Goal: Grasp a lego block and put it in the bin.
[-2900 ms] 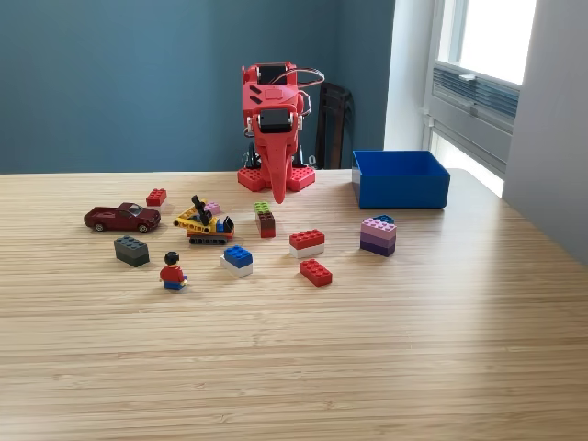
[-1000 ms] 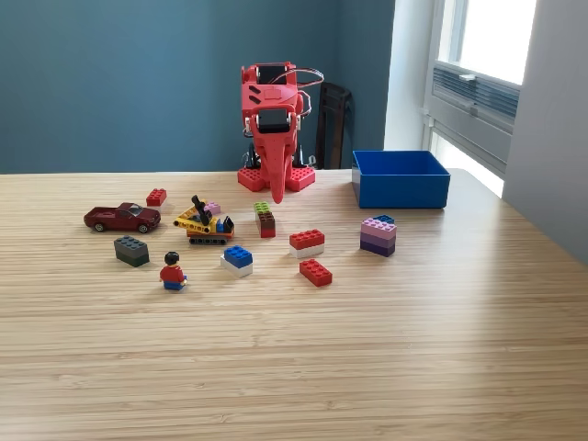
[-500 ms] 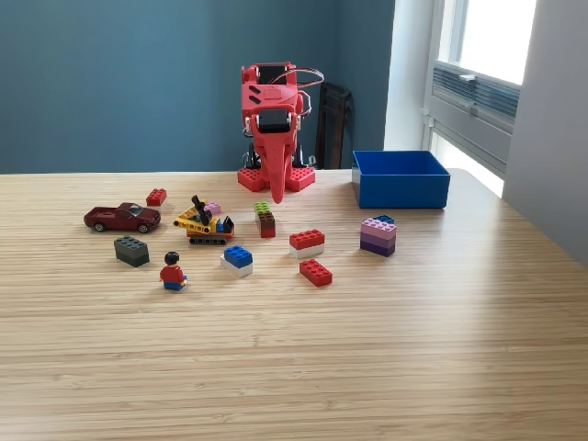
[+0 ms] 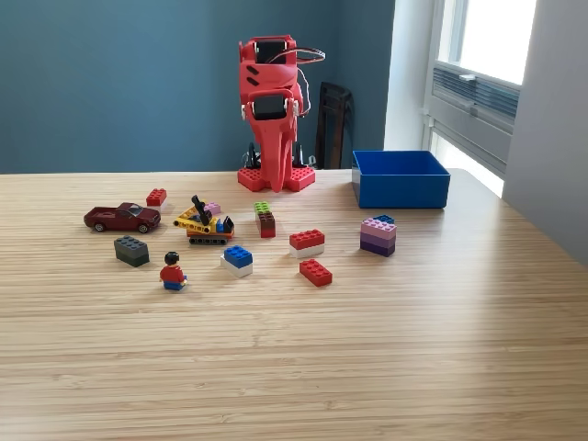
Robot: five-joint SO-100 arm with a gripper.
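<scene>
Several lego blocks lie on the wooden table in the exterior view: a red one, a red-on-white one, a blue-on-white one, a green-on-brown one, a grey one, a small red one and a purple stack. The blue bin stands at the back right. My red gripper hangs point-down at the back centre, over the arm's base, slightly open and holding nothing, well behind the blocks.
A dark red toy car, a yellow toy vehicle and a minifigure stand among the blocks at the left. A dark chair is behind the arm. A window and a white wall are at the right.
The arm has risen a little, lifting the gripper tip off its low hanging position. Blocks, toys and bin have not moved.
</scene>
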